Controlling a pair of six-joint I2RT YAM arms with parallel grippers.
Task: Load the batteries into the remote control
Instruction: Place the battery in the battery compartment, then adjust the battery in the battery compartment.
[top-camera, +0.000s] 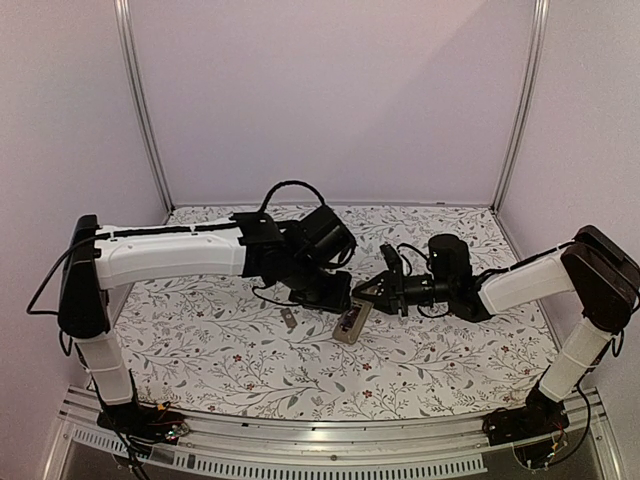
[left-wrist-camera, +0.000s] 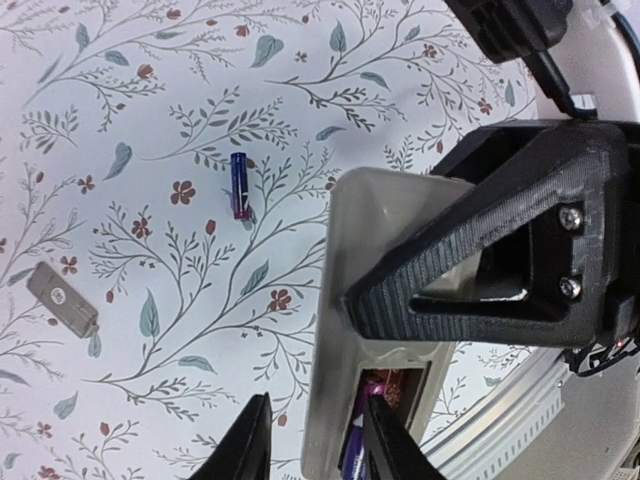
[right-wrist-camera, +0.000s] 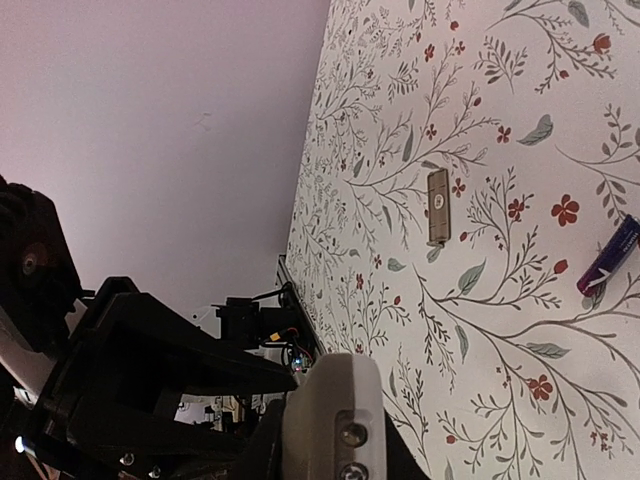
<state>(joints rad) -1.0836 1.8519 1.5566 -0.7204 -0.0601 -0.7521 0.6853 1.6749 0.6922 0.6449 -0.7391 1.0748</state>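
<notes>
Purple loose battery (left-wrist-camera: 239, 186): flat on the floral tablecloth (left-wrist-camera: 150, 120), near the remote control (left-wrist-camera: 385, 300) but apart from it, off its long side and touching nothing.
Long axis: roughly parallel to the remote control's length, as seen from the left wrist.
Seated battery (left-wrist-camera: 357, 440): a purple glint inside the open compartment at one end of the remote control; probably in place, though partly hidden by a finger.
Remote control: back side up, compartment uncovered; lifted off the cloth.
Right gripper (top-camera: 368, 298): closed across the remote control near the end away from the compartment, clamping it steady.
Left gripper (left-wrist-camera: 315, 445): at the compartment end of the remote control, fingers parted a little, holding nothing visible; the remote control's side wall, part of the open compartment with the seated battery, and cloth in the gap.
Cover piece (left-wrist-camera: 62, 297): on the same side of the remote control as the loose battery, farther out and well apart from it.
Direction for the reach: away from the compartment end, toward the side of the remote control opposite the right gripper.
Nearer arm: left, and the only free one.
Approach, as a judgement: fingers set crosswise to the loose battery's length, so probably little wrist turn before closing on it.
</notes>
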